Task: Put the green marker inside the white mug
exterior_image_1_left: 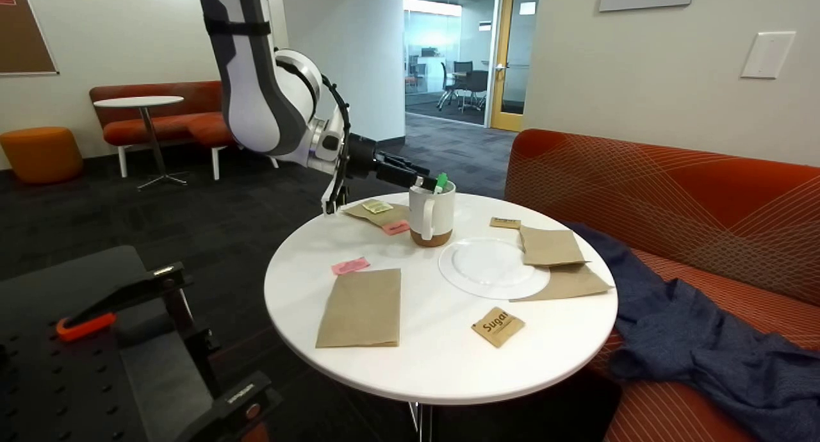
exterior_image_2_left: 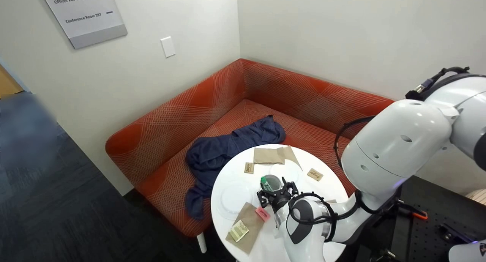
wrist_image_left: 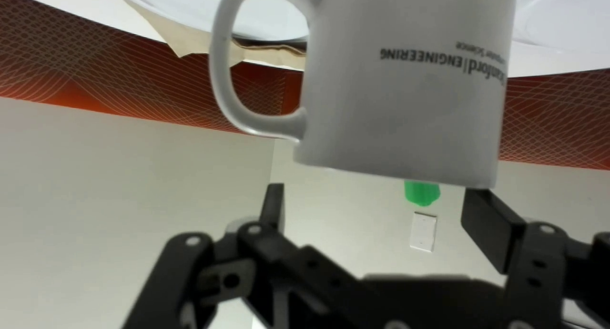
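The white mug (exterior_image_1_left: 442, 206) stands upright on the round table, with a tan base and a handle. It also shows in an exterior view from above (exterior_image_2_left: 275, 181) and, upside down with printed lettering, in the wrist view (wrist_image_left: 405, 95). The green marker (exterior_image_1_left: 442, 180) stands leaning inside the mug, its green end above the rim. It shows inside the mug from above (exterior_image_2_left: 265, 183), and its end shows past the rim in the wrist view (wrist_image_left: 422, 193). My gripper (wrist_image_left: 375, 194) is open and empty at the mug's rim; its fingers (exterior_image_1_left: 428, 178) are apart, not holding the marker.
A clear round plate (exterior_image_1_left: 493, 269) lies beside the mug on the white table (exterior_image_1_left: 442, 365). Brown napkins (exterior_image_1_left: 362, 307), sugar packets (exterior_image_1_left: 499, 327) and pink packets (exterior_image_1_left: 350, 266) lie around it. A red bench (exterior_image_1_left: 672, 192) with a dark blue cloth (exterior_image_1_left: 692, 327) borders the table.
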Controlling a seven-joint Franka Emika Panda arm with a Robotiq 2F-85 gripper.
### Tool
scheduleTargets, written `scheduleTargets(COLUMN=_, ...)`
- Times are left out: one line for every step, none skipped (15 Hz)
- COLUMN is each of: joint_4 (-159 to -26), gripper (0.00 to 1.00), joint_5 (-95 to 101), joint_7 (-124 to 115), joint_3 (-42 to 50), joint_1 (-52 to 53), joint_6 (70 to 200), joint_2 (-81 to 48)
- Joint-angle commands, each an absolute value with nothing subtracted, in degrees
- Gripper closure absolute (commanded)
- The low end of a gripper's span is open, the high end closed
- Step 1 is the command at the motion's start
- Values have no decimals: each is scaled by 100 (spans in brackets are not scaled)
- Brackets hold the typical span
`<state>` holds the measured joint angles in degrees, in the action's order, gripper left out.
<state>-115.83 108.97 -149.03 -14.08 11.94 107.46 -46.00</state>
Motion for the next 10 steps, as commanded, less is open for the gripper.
scheduleTargets(joint_4=-11783, gripper=0, joint_5=10910, joint_7=-14902, joint_3=-1479, joint_1=1193, joint_6=10760, joint_2=-4270)
scheduleTargets(joint_4=-11816, gripper=0, joint_5=10903, joint_7=-14902, joint_3=-1492, joint_1=1211, joint_6=10728, joint_2=-4196)
scheduleTargets(joint_4=-11838, gripper=0, joint_5=10896, joint_7=-14902, joint_3=-1502, joint_1=1224, joint_6=10710, joint_2=-4135)
scheduleTargets(joint_4=-11868, gripper=0, joint_5=10886, joint_7=-14902, joint_3=-1507, joint_1=1244, joint_6=10683, joint_2=-4056)
scheduleTargets(joint_4=-11905, gripper=0, joint_5=10882, joint_7=-14902, joint_3=-1511, joint_1=1264, joint_6=10665, joint_2=-3969)
scheduleTargets(joint_4=-11958, gripper=0, joint_5=10868, joint_7=-14902, joint_3=-1515, joint_1=1286, joint_6=10633, joint_2=-3864)
scheduleTargets(joint_4=-12007, gripper=0, joint_5=10856, joint_7=-14902, joint_3=-1522, joint_1=1300, joint_6=10612, joint_2=-3771)
scheduleTargets(joint_4=-12092, gripper=0, joint_5=10802, joint_7=-14902, joint_3=-1551, joint_1=1285, joint_6=10640, joint_2=-3634)
scheduleTargets(joint_4=-12165, gripper=0, joint_5=10708, joint_7=-14902, joint_3=-1580, joint_1=1281, joint_6=10621, joint_2=-3503)
scheduleTargets(joint_4=-12272, gripper=0, joint_5=10664, joint_7=-14899, joint_3=-1603, joint_1=1270, joint_6=10660, joint_2=-3350)
